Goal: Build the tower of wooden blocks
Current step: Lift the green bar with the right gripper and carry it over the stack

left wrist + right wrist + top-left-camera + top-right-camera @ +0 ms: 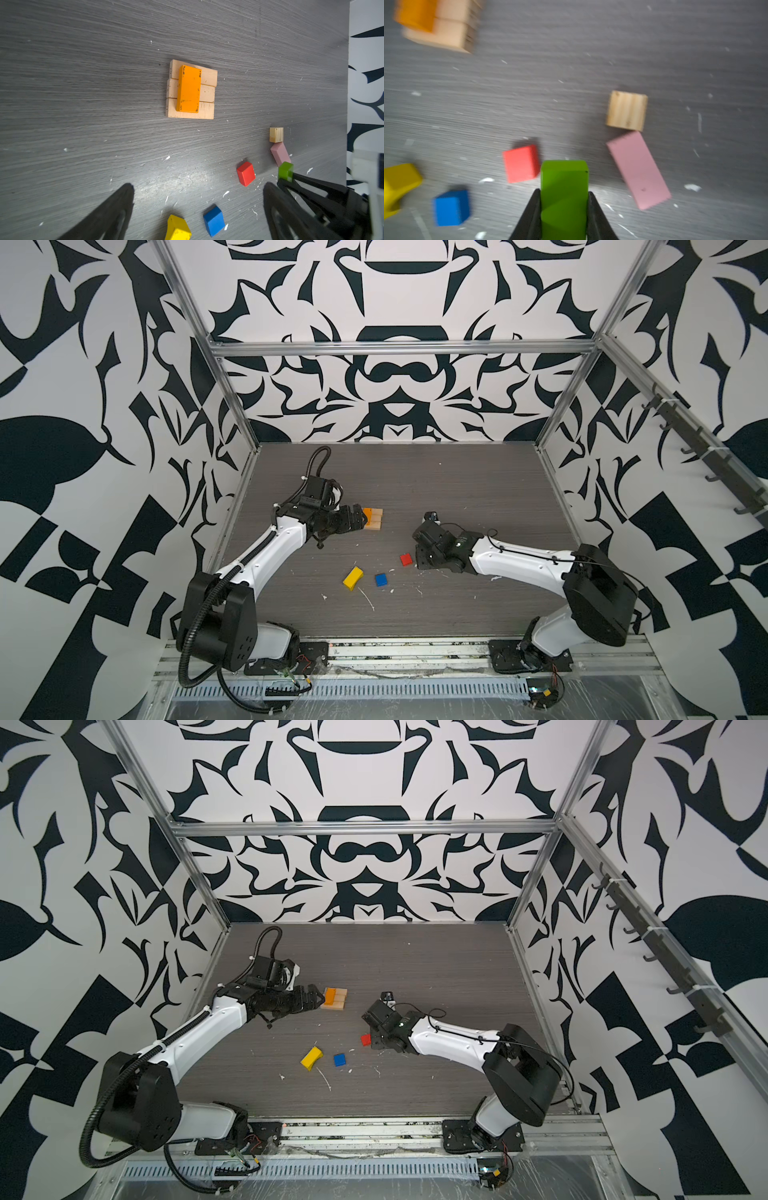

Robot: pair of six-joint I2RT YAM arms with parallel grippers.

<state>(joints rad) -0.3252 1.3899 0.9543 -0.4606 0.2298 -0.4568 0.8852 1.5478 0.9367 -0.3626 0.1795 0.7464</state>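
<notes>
1. The dark grey wood-grain tabletop carries everything and is flecked with white scraps.
2. The left white-and-black arm reaches in from the near left. Its left gripper has its fingers spread wide and holds nothing, and it sits just left of the tower.
3. The right white-and-black arm reaches in from the near right. Its right gripper is pressed onto a green painted oblong wood block, pinching it by its long sides.
4. The tower stands left of the middle. So far it is three plain tan wooden planks laid side by side and touching, with one orange painted flat block lying across them, towards their left end.
5. A pink painted flat block lies right of the middle, beside the held green block. The right arm hides it in both top views.
6. A yellow painted oblong block lies near the front, around the middle.
7. A blue painted small block lies just right of the yellow one, apart from it.
8. A red painted small block lies right of and a little beyond the blue one, just beside the right gripper.
9. A plain tan wooden cube sits at the pink block's far end, touching it or nearly so.
</notes>
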